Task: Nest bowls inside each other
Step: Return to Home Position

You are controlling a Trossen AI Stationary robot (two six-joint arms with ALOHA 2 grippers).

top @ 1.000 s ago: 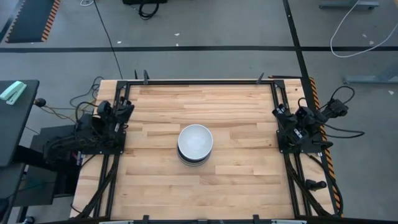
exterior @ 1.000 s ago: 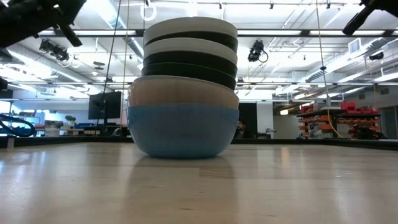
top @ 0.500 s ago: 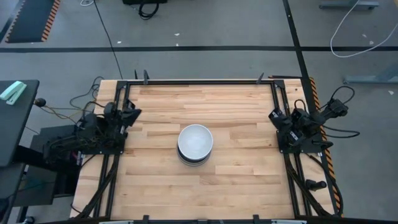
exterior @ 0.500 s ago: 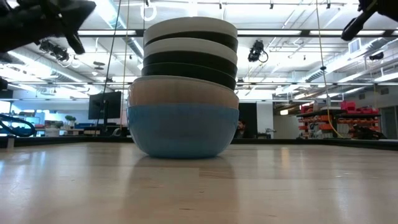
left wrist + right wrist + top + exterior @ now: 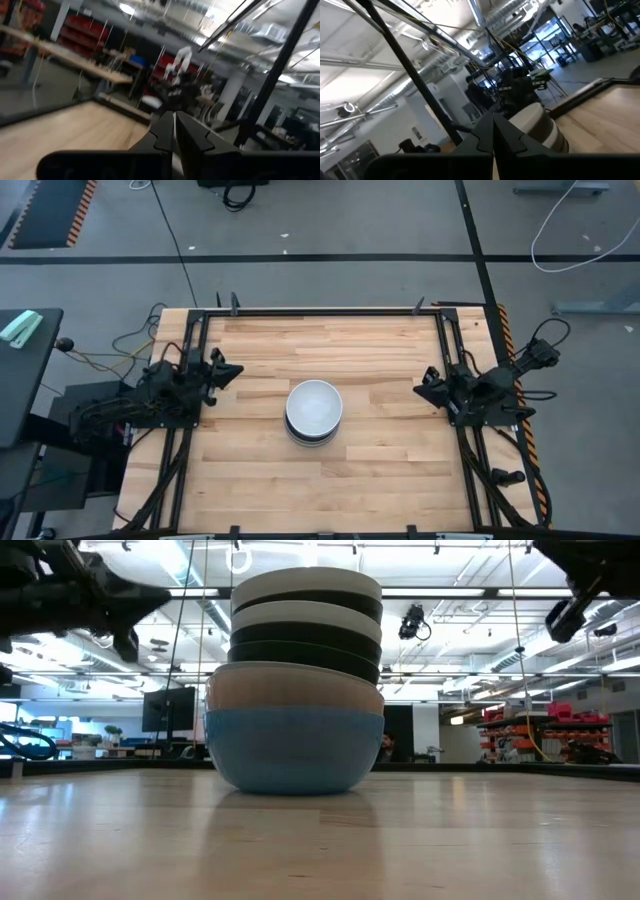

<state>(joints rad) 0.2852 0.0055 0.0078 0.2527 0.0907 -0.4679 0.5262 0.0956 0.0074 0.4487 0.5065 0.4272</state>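
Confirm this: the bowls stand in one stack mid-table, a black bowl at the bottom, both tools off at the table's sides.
Wrong on one point: the bottom bowl is blue, not black, as the low view shows. Otherwise yes: one stack in the middle of the table, the left tool and the right tool off at its sides.

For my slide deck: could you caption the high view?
Bowl stack centred on the table, white bowl on top; left claw and right claw shut at the sides.

Pale wood table (image 5: pixel 380 350) showing satin sheen; blue bowl (image 5: pixel 295 752) looking smooth & matt; frame rails (image 5: pixel 320 310) looking blk matt metal.
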